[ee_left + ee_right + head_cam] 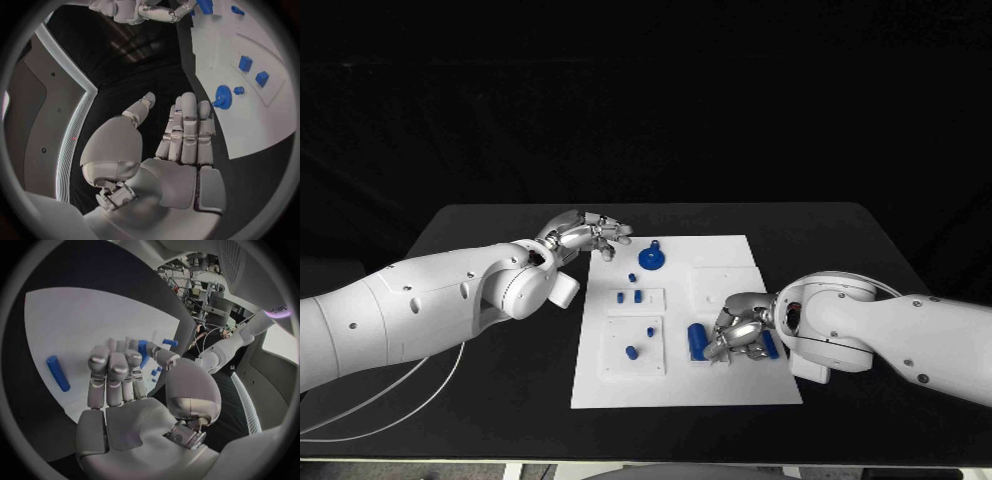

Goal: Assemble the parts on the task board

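Table: black table; white task board at its centre.
Left hand: left hand hovers off the board's 11 o'clock corner, above the table. Fingers nearly straight and close together, thumb apart, in the left wrist view; it holds nothing.
Right hand: right hand sits over the board's 4 o'clock area, fingers curled down. In the right wrist view a blue part shows just past the fingertips; I cannot tell whether it is pinched or only touched.
Loose parts: blue cylinder lies flat just beside the right hand, on its 9 o'clock side; a second cylinder lies at the hand's 3 o'clock side.
Seated or standing parts: round knobbed part near the board's 12 o'clock edge; two small blocks on a raised plate toward 9 o'clock; two small pegs on a plate toward 7 o'clock.
Progress, judged: early to middle. The small pieces look placed; both cylinders lie flat, so they probably remain to be fitted.
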Controlling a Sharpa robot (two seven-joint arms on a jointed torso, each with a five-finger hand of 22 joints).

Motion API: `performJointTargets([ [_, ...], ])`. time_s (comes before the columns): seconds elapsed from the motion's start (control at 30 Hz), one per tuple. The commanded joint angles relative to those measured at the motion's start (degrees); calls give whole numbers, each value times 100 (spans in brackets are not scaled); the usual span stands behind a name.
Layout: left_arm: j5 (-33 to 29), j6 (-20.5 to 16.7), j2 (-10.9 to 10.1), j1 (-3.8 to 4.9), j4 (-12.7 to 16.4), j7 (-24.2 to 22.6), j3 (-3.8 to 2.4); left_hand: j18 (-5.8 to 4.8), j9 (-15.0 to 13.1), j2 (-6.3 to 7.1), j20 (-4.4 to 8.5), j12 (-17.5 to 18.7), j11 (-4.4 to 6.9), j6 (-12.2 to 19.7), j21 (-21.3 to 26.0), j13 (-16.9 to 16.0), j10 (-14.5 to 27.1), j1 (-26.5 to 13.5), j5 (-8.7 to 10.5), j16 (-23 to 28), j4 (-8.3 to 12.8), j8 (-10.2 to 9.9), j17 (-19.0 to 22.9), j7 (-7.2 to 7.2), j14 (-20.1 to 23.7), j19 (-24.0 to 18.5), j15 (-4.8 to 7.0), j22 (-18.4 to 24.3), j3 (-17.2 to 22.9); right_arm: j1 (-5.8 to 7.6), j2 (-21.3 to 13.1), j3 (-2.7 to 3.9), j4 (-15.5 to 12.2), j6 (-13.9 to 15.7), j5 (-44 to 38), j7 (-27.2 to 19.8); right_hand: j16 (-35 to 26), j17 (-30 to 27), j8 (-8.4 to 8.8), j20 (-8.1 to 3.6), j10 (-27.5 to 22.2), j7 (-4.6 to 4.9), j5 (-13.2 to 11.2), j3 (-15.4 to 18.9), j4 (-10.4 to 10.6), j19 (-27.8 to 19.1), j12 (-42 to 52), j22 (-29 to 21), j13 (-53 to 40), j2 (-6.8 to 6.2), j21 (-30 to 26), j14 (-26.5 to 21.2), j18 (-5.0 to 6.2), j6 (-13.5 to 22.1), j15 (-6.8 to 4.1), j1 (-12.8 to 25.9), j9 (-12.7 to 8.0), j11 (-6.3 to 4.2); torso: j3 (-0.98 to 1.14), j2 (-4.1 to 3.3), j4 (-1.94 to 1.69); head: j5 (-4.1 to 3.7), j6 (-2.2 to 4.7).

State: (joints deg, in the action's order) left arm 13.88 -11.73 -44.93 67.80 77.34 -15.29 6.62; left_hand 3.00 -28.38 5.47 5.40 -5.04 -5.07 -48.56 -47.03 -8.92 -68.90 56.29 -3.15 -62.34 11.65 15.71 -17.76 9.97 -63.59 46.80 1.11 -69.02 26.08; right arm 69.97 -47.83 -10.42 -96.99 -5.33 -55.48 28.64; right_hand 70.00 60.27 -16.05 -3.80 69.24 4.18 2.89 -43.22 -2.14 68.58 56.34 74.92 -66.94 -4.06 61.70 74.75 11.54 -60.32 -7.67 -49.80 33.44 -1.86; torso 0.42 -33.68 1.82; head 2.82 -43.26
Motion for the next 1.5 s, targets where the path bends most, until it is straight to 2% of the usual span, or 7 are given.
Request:
performJointTargets([
  [0.03,-35,65,4,-1,13,-34,-4,48,10,-53,117,-10,-33,31,37,8,9,0,-17,31,-1,23,-9,-8,-12,16,-11,-9,-36,-8,-11,-3,14,-104,-83,36,-25,9,6,38,43,25,-8,-245,-44,20,-18,62,-12,27,49,21,346,-53,-19,22,3,-9,4,2,8,3,-8],
  [0.2,-35,65,4,-1,12,-31,-4,48,10,-52,117,-10,-33,31,38,8,9,3,-17,32,1,24,-10,-8,-12,16,-11,-10,-36,-8,-13,-3,5,-193,-27,28,-26,10,6,53,46,30,-9,-323,-86,28,-18,66,-16,-12,63,26,346,-49,-13,131,13,-4,5,0,10,2,-12],
  [0.5,-34,67,5,-1,8,-25,-4,49,11,-51,118,-10,-33,31,40,8,9,6,-17,32,4,24,-11,-9,-11,16,-11,-11,-36,-9,-25,-3,5,-211,40,-8,-28,10,3,75,45,41,-8,229,-340,47,-15,67,-27,-514,90,36,346,-34,-2,497,34,8,4,1,6,-7,-13],
  [0.7,-34,67,0,-1,6,-24,-4,49,12,-51,118,-10,-33,32,41,9,10,9,-18,33,6,24,-12,-9,-12,16,-10,-12,-36,-9,-47,-3,-1,-218,51,-27,-38,8,1,47,41,29,-7,495,-466,43,-23,47,-29,-667,68,34,346,-23,-17,539,52,-5,3,0,3,-8,-18],
  [0.97,-33,64,-1,-1,6,-22,-4,49,13,-52,118,-10,-33,32,42,9,10,12,-18,34,8,24,-13,-9,-12,16,-10,-13,-35,-10,-93,-3,-19,-207,50,-54,-44,6,0,26,42,24,-4,571,-541,47,-29,32,-30,-709,53,36,346,-21,-23,470,62,-10,2,0,3,-4,-23],
  [1.23,-29,60,2,0,3,-21,-4,49,14,-52,118,-10,-33,33,43,9,10,15,-18,34,10,25,-14,-9,-12,17,-10,-15,-36,-7,-301,4,-85,189,14,-354,-59,0,17,11,42,29,6,567,-628,48,-40,16,-28,-546,31,37,346,1,-21,329,63,-6,5,2,7,-4,-2],
  [1.5,-29,58,11,0,-4,-23,-4,48,15,-50,117,-11,-33,32,44,8,8,13,-17,35,10,26,-15,-9,-12,17,-10,-16,-38,167,-655,138,44,306,-149,-491,-65,-2,77,7,66,68,10,563,-697,69,-4,3,-50,-596,20,51,346,136,5,206,74,29,8,3,9,-39,39],
])
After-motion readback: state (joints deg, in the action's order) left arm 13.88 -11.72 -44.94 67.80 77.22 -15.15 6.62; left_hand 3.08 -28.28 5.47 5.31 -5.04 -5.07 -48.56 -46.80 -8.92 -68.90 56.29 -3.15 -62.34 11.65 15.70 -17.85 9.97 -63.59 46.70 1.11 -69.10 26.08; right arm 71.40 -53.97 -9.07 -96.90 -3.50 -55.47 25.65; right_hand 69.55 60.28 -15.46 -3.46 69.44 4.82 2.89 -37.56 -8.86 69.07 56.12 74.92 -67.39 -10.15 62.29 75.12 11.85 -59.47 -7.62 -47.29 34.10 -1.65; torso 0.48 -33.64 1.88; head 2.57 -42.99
